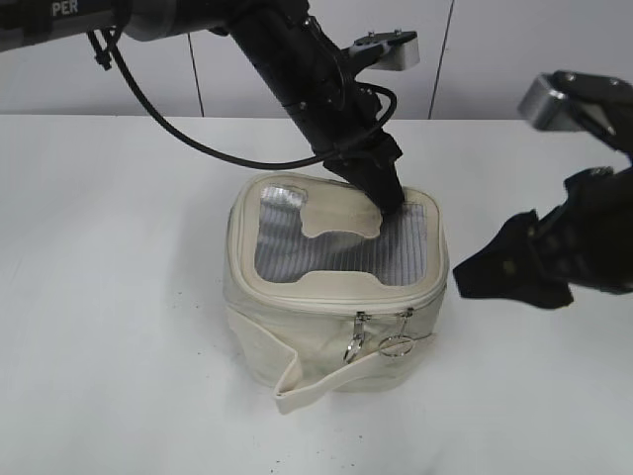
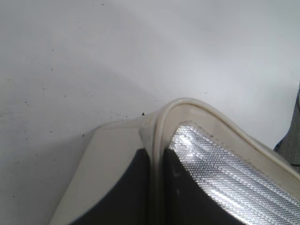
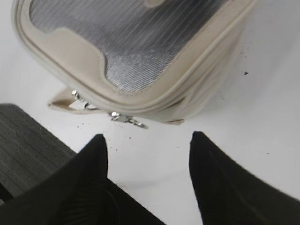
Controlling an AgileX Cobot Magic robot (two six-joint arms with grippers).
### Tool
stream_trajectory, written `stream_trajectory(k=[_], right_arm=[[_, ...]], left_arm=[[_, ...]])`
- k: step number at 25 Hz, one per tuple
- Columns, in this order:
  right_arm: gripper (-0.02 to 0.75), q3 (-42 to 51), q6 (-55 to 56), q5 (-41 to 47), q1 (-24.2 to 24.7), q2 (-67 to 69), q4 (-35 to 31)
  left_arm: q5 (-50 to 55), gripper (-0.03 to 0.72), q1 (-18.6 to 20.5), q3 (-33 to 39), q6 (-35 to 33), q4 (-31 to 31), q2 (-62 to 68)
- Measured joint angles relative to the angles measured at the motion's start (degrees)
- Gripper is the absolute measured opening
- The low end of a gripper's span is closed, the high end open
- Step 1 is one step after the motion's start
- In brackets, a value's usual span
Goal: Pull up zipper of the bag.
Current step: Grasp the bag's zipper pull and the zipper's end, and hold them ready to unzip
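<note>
The cream bag point(image 1: 287, 341) with its grey mesh top stands mid-table. Its zipper point(image 1: 336, 300) runs round the lid rim, and two silver sliders point(image 1: 361, 322) with ring pulls hang side by side at the front right. My left gripper point(image 1: 389, 203) reaches down onto the lid's back right edge. In the left wrist view that gripper point(image 2: 157, 157) is shut on the raised cream rim point(image 2: 187, 105). My right gripper point(image 1: 465, 275) hovers open to the right of the bag. In the right wrist view it point(image 3: 147, 138) holds nothing, a short way from the sliders point(image 3: 115, 116).
A loose cream strap point(image 1: 297, 391) trails from the bag's front onto the white table point(image 1: 119, 297). The left arm's black cable point(image 1: 168, 129) loops above the table behind the bag. A white wall closes the back.
</note>
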State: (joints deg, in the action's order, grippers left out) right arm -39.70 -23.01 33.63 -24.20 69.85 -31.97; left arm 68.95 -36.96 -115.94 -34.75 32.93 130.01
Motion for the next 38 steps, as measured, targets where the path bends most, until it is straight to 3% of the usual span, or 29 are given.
stream_trajectory(k=[7, 12, 19, 23, 28, 35, 38], right_arm=[[0.440, -3.9, -0.6, 11.6, 15.3, 3.2, 0.0], [0.440, -3.1, -10.8, 17.5, 20.3, 4.4, -10.2], [0.440, 2.8, -27.9, 15.8, 20.7, 4.3, -26.0], [0.440, 8.5, -32.2, 8.6, 20.7, 2.8, -28.4], [0.440, 10.6, -37.7, 7.1, 19.9, -0.6, -29.8], [0.440, 15.0, -52.4, 0.7, 8.3, -1.1, -30.0], [0.440, 15.1, -54.8, -3.4, 6.0, -1.1, -30.1]], left_arm=[[0.0, 0.042, 0.0, 0.0, 0.0, 0.0, 0.0], [0.0, 0.042, 0.0, 0.0, 0.0, 0.0, 0.0], [0.0, 0.042, 0.0, 0.0, 0.0, 0.0, 0.0], [0.0, 0.042, 0.0, 0.0, 0.0, -0.1, 0.0], [0.0, 0.042, 0.0, 0.0, 0.0, -0.1, 0.0], [0.0, 0.042, 0.0, 0.0, 0.0, 0.1, 0.0], [0.0, 0.042, 0.0, 0.0, 0.0, 0.1, 0.0]])
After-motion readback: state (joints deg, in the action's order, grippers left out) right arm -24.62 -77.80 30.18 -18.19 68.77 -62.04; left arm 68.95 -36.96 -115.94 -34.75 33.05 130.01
